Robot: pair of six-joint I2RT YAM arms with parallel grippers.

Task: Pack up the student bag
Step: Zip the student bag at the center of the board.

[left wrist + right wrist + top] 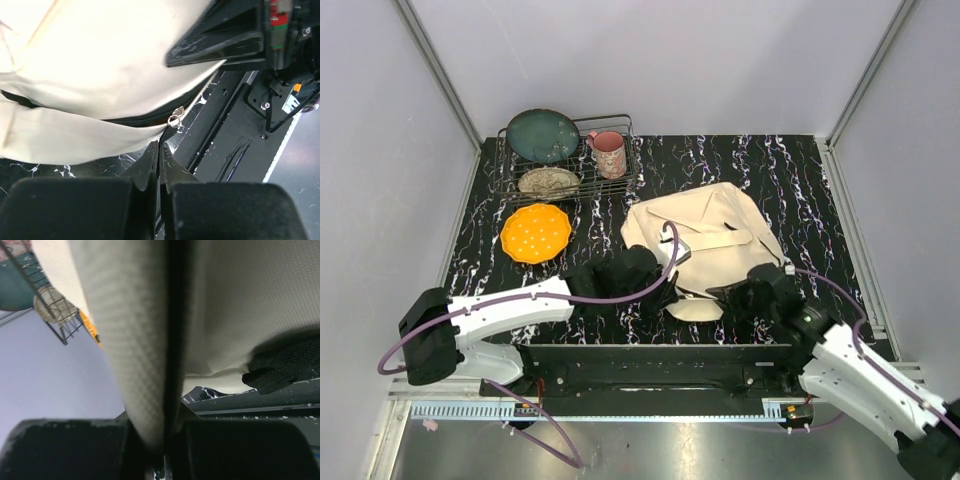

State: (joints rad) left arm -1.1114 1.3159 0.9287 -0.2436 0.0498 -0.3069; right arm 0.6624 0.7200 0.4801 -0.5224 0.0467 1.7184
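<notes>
We see the left end effector [159,151] from its wrist camera with its two dark fingers pressed together, tip to tip. The dark tab of a zipper pull [173,120], hung from a small metal ring, runs straight into those tips and looks pinched there, though the contact itself lies in shadow. Above it, the zipper line crosses the student bag [708,225], a big cream canvas bag lying on the black, white-veined desk [800,175], right of centre and close to the near edge. The right end effector [163,445] is clamped on a fold of the bag's cream fabric. The fabric rises between its fingers and fills the middle and right of its wrist view, so we cannot make out which part of the bag it holds. A dark, rough-textured shape at that view's right edge is too blurred to name. From above, both end effectors are black bulks at the bag's near rim, one toward its left, one toward its right, hiding their own fingers and the rim beneath. A purple cable [672,240] loops over the bag's left part. At the desk's far left, a wire dish rack [605,186] holds a teal plate [542,135], a pink mug [610,153] and a speckled pale dish [549,181]. An orange dotted plate [536,232] lies just in front of the rack.
</notes>
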